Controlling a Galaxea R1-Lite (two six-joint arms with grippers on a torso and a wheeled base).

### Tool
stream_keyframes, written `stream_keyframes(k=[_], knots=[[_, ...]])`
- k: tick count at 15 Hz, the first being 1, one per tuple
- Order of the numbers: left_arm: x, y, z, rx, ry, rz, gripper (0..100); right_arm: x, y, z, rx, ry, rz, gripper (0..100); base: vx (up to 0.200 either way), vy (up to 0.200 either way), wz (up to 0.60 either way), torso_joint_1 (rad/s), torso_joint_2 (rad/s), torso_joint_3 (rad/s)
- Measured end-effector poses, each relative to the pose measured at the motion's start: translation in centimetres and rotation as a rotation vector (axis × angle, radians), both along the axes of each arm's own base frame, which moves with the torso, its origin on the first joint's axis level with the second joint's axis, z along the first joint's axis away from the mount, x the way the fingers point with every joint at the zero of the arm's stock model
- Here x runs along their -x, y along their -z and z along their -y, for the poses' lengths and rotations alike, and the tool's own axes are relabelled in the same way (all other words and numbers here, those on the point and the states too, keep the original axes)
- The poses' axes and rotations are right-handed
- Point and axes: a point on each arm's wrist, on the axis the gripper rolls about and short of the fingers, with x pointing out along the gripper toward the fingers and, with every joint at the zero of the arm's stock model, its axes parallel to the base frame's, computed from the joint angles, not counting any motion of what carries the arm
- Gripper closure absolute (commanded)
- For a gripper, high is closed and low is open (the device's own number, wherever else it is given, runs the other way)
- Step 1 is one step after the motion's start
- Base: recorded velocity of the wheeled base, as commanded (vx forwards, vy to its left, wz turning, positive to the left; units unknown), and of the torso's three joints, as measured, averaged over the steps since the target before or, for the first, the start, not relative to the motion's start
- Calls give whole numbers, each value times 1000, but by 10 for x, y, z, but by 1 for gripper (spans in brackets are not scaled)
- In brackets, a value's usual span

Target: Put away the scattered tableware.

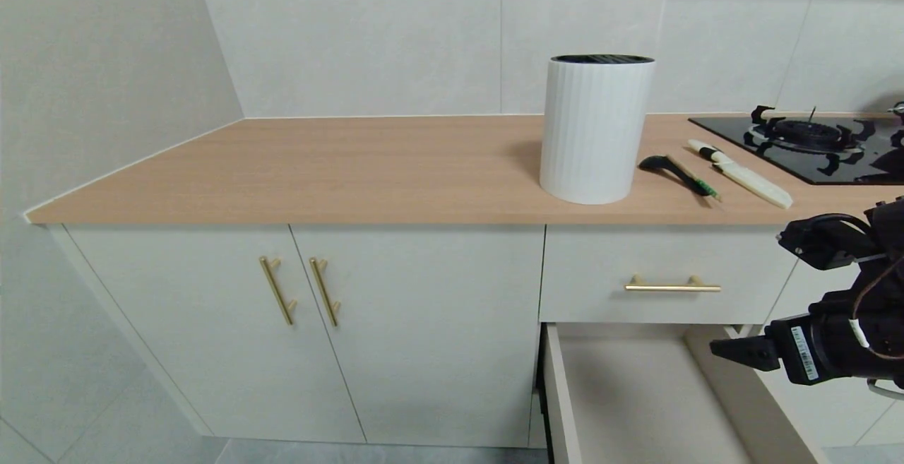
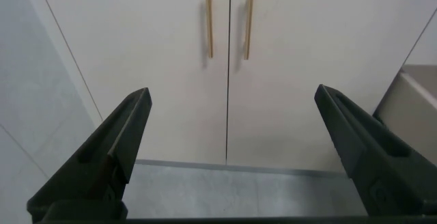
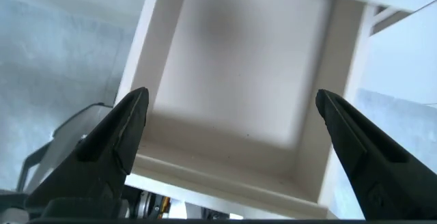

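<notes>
Spoon (image 1: 679,174), black bowl, green-tipped handle: flat on wooden counter (image 1: 339,167), just right of white ribbed holder (image 1: 595,131). White knife (image 1: 741,174): flat on counter, just right of spoon, near stove (image 1: 805,140). Lower drawer (image 1: 628,400): pulled open under counter. Right gripper (image 3: 231,98): fingers spread, holding nothing, above open drawer. Left gripper (image 2: 232,93): fingers spread, holding nothing, facing cabinet doors (image 2: 273,87) with gold handles.

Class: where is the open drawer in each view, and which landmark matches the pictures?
Head view: the open drawer is low on the right, beneath the right hand.
Left wrist view: likely its side wall, beside the double doors.
Right wrist view: its inside lies between the hand's fingers.
Landmark: gold door handles, head and left wrist.
</notes>
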Motion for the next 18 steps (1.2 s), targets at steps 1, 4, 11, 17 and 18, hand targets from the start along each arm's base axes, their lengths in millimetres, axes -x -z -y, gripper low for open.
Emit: stream_keyframes(k=[1, 4, 11, 17, 18], knots=[[0, 0, 0, 0, 0, -1, 0, 0, 0, 0, 0, 0, 0, 0, 0, 0, 0, 183, -466, -286], [0, 0, 0, 0, 0, -1, 0, 0, 0, 0, 1, -2, -2, 0, 0, 0, 0, 188, -473, -289], [0, 0, 0, 0, 0, -1, 0, -2, -4, -1, 3, 0, 23, 0, 0, 0, 0, 102, -238, -138], [0, 0, 0, 0, 0, -1, 0, -64, -48, -5, -40, 75, 189, 0, 0, 0, 0, 0, 0, 0], [0, 0, 0, 0, 0, 0, 0, -79, -50, -6, -31, 109, 198, 0, 0, 0, 0, 0, 0, 0]])
